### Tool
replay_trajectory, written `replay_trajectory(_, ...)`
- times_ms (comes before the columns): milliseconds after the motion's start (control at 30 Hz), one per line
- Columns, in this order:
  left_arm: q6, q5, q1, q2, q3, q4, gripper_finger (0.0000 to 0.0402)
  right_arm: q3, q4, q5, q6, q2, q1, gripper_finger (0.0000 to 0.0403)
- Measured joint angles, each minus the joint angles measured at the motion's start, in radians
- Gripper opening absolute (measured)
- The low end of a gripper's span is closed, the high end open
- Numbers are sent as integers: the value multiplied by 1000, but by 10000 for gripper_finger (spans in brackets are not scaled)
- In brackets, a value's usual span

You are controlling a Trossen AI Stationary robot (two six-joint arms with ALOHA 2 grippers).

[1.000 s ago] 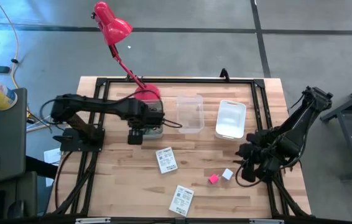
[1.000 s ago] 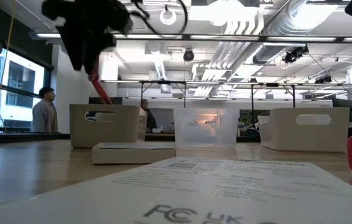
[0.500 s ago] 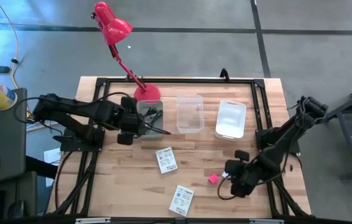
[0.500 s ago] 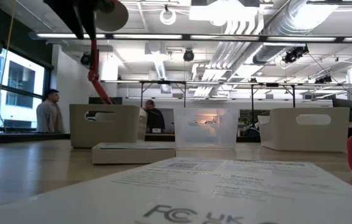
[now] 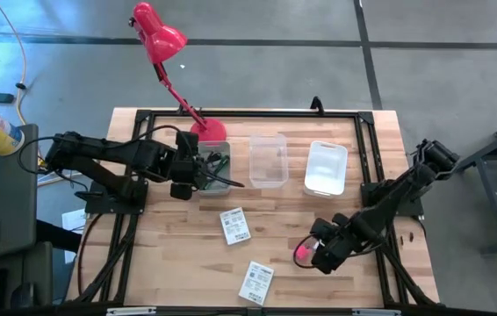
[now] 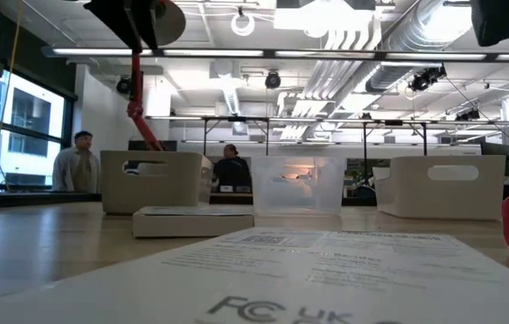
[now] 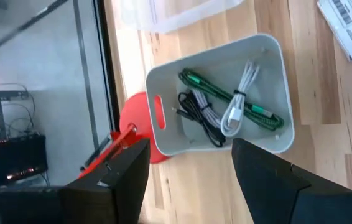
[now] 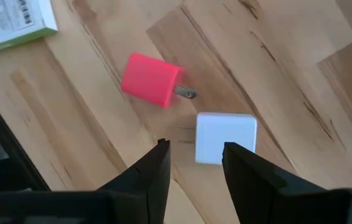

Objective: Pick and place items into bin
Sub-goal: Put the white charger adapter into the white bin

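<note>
The wooden tabletop carries three bins in a row toward 12 o'clock: a grey bin beside the red desk lamp, a clear bin and a white bin. The left gripper hovers at the grey bin's 9 o'clock edge, fingers spread apart and empty; inside lie a green cable, a black cable and a white cable. Toward 5 o'clock the right gripper hangs over the pink cube and white cube, fingers parted, holding nothing. Two white printed cards lie near 6 o'clock.
</note>
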Motion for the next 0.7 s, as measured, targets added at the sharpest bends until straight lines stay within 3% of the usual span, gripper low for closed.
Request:
replay_trajectory(367, 18, 2, 0, 0, 0, 7, 216, 0, -132, -121, 79, 1, -68, 138)
replay_trajectory(700, 18, 5, 0, 1, 0, 81, 216, 0, -95, -128, 104, 1, -75, 138)
